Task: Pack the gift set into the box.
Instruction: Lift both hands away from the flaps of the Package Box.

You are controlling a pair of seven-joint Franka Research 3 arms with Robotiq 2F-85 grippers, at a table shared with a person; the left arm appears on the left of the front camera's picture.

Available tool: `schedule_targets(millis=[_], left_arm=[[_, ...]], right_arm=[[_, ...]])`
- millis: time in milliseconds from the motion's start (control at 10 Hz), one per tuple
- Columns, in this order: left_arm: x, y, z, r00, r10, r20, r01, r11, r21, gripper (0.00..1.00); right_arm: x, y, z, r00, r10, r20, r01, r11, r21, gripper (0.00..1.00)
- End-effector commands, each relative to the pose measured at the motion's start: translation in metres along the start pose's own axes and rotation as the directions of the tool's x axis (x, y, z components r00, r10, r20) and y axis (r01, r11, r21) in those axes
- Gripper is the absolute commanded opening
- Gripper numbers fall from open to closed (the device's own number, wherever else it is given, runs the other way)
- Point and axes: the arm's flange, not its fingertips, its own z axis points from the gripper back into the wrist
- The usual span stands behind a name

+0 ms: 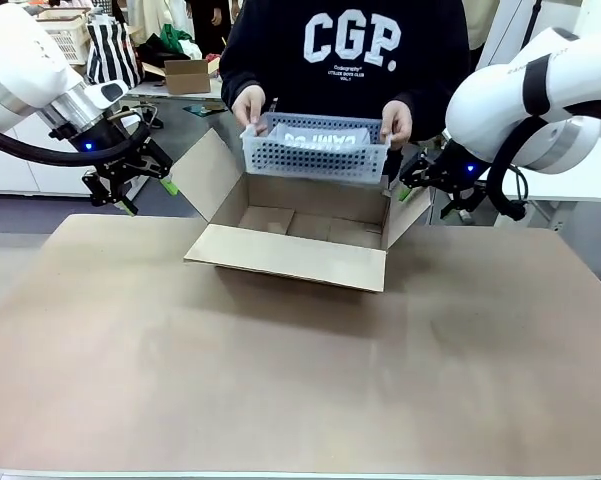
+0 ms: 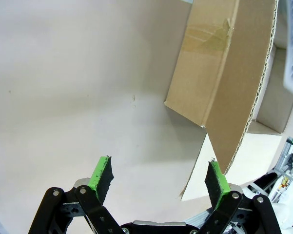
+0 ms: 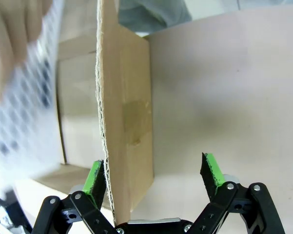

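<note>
1. Although the box [image 1: 300, 235] sits open at the centre of the frame with its 4 flaps spread, nothing has been packed yet: its floor looks bare in the front view.
2. The gift set is still in the air. A person's 2 hands, one [image 1: 248, 104] at the basket's picture-left end and the other [image 1: 396, 122] at its picture-right end, hold the slotted basket [image 1: 315, 150] just above the far edge of the box, upper centre of the frame. The grey pack [image 1: 320, 139] with white lettering lies inside the basket.
3. The left gripper [image 1: 130, 184], at the left of the frame, has its jaws spread wide and nothing between them. In its wrist view the box's side flap [image 2: 244, 83] stands close to one green pad, but I cannot tell whether they touch.
4. The right gripper [image 1: 412, 186], at the right of the frame, is also spread wide. In its wrist view the opposite flap [image 3: 124, 122] runs up between its pads, close against one of them, but the jaws are not closed on it.
5. Judged from this, about half remains: the basket must be lowered fully into the box, and the flaps likely folded shut afterwards.
</note>
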Motion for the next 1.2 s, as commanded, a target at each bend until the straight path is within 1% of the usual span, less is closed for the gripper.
schedule_targets(millis=[0,1100], left_arm=[[-0.0015,-0.0017,0.0016,1.0,0.011,0.005,-0.011,1.0,0.021,1.0],[-0.0015,-0.0017,0.0016,1.0,0.011,0.005,-0.011,1.0,0.021,1.0]], right_arm=[[0.0032,0.0033,0.0014,1.0,0.0,0.0,0.0,1.0,-0.01,1.0],[0.0032,0.0033,0.0014,1.0,0.0,0.0,0.0,1.0,-0.01,1.0]])
